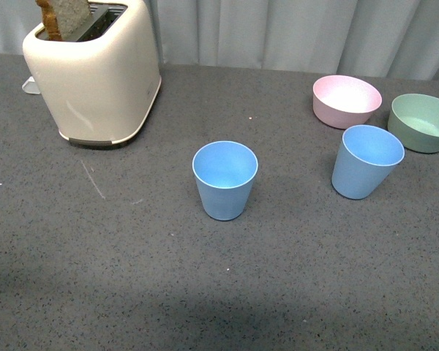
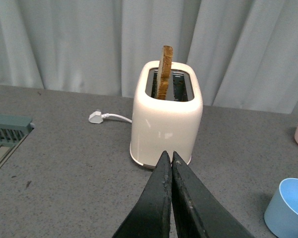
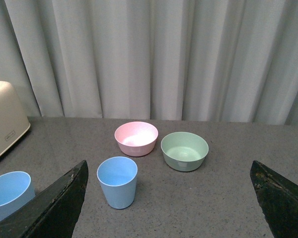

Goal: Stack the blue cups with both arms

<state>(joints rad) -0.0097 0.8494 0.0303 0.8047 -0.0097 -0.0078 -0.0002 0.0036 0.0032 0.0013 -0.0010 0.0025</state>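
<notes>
Right wrist view: blue cup [image 3: 117, 181] stands beyond parted jaws

The worktop [image 1: 205, 292] is dark grey, matt and finely speckled, with a few pale scratches just in front of the toaster [image 1: 95, 80]. The toaster's cream shell is smooth and glossy, with a darker, metallic-looking band at its base. The toast [image 2: 164, 72] in its slot looks rough and porous. The blue cup nearer the toaster [image 1: 224, 179] and the blue cup farther from it [image 1: 366, 161] look like smooth, matt plastic. So do the pink bowl [image 1: 346, 100] and green bowl [image 1: 422, 122] beyond the farther cup, though the pink one has a faint sheen inside. The curtain [image 3: 164, 59] behind the toaster is pale cloth in soft folds. The left arm's fingers [image 2: 159, 198] and the right arm's fingers [image 3: 54, 208] are black, dull and grainy.
</notes>
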